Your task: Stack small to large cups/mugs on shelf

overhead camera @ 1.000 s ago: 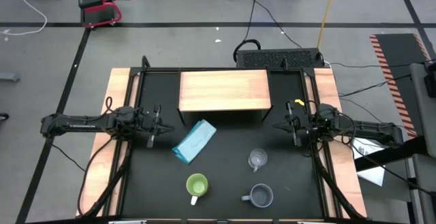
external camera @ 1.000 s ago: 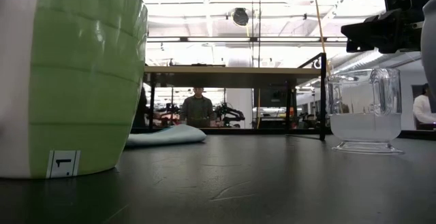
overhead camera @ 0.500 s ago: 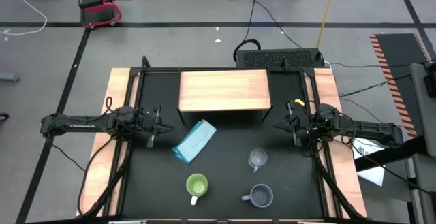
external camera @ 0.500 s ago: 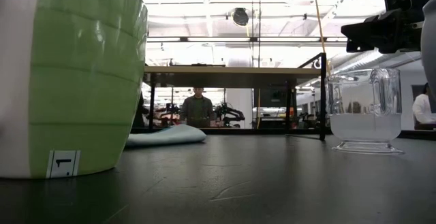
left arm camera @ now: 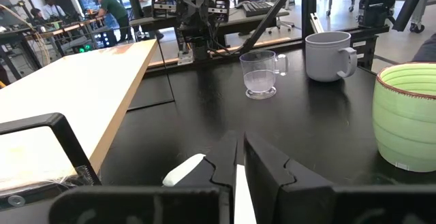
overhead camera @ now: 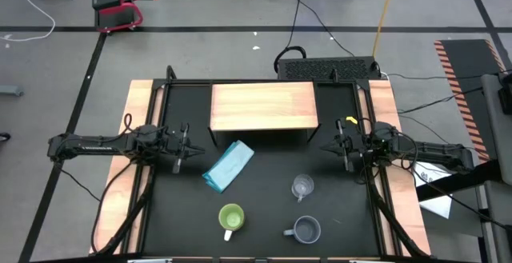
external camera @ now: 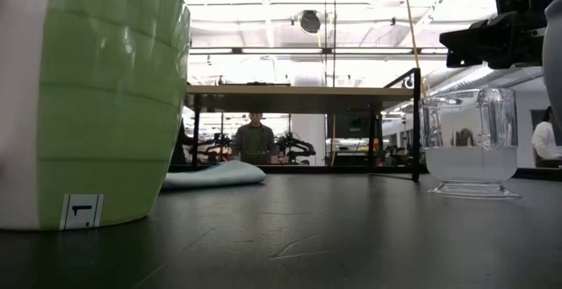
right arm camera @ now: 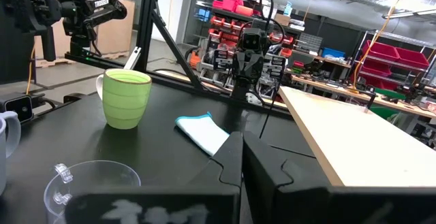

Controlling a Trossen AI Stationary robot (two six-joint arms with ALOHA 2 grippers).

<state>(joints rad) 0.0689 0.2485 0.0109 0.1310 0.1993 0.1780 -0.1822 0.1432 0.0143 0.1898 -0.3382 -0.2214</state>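
The left tool (overhead camera: 179, 145) hangs over the left part of the black surface (overhead camera: 264, 215), pointing inward, its two fingers drawn almost together with only a thin slit between them and nothing held; in its own wrist view the fingertips (left arm camera: 228, 157) nearly meet. Just to its right lies the light blue folded cloth (overhead camera: 228, 165), set at a slant in front of the shelf's left end. The shelf (overhead camera: 263, 107), a light-wood raised board on dark legs, stands at the back middle of the surface with nothing on its top.

Nearer the front edge, the lime-green mug (overhead camera: 231, 218) stands upright with its white handle toward the front; in the low view it fills the left side (external camera: 92, 96). To its right and a little farther back stands the small clear glass cup (overhead camera: 302, 186), upright, apart from the others. In front of that, near the front edge, sits the grey-blue mug (overhead camera: 306, 230), upright, handle pointing left. All three vessels rest on the surface, well apart from the shelf.

The right tool (overhead camera: 346, 149) hovers over the right part of the surface, beside the shelf's right end, pointing inward, its fingers pressed together and empty.
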